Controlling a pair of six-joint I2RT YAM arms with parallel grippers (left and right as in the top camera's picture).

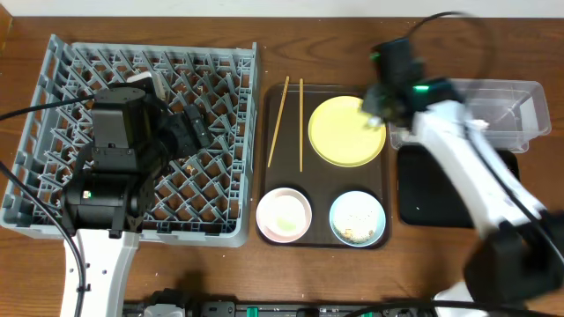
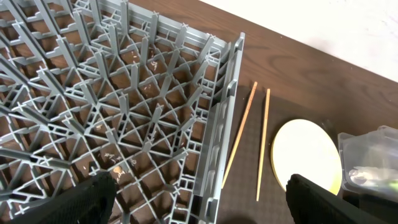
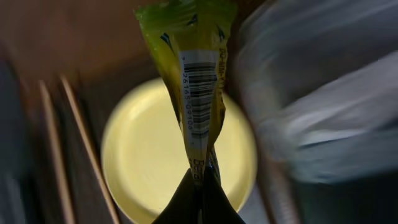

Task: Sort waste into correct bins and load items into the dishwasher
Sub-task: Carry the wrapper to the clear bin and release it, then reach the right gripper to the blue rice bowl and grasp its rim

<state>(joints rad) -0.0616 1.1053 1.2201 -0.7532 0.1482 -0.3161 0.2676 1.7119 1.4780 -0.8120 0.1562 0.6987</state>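
My right gripper point(image 1: 379, 99) point(image 3: 200, 182) is shut on the green-and-yellow snack wrapper point(image 3: 196, 87) and holds it above the right edge of the yellow plate point(image 1: 345, 130) point(image 3: 143, 155), beside the clear tub point(image 1: 493, 110) point(image 3: 311, 93). My left gripper point(image 1: 196, 128) point(image 2: 205, 208) is open and empty over the grey dish rack point(image 1: 62, 106) point(image 2: 124, 106). Two chopsticks point(image 1: 278, 119) point(image 2: 239, 134) lie left of the plate. The pink bowl point(image 1: 284, 214) and the blue bowl point(image 1: 357, 217), which holds rice scraps, sit in front. The black tray point(image 1: 441, 189) lies below the tub. I cannot make out the napkin.
The plate, bowls and chopsticks rest on a dark brown serving tray point(image 1: 322, 176) between the rack and the bins. The right arm reaches across the black tray. Cables hang over the table's back right corner.
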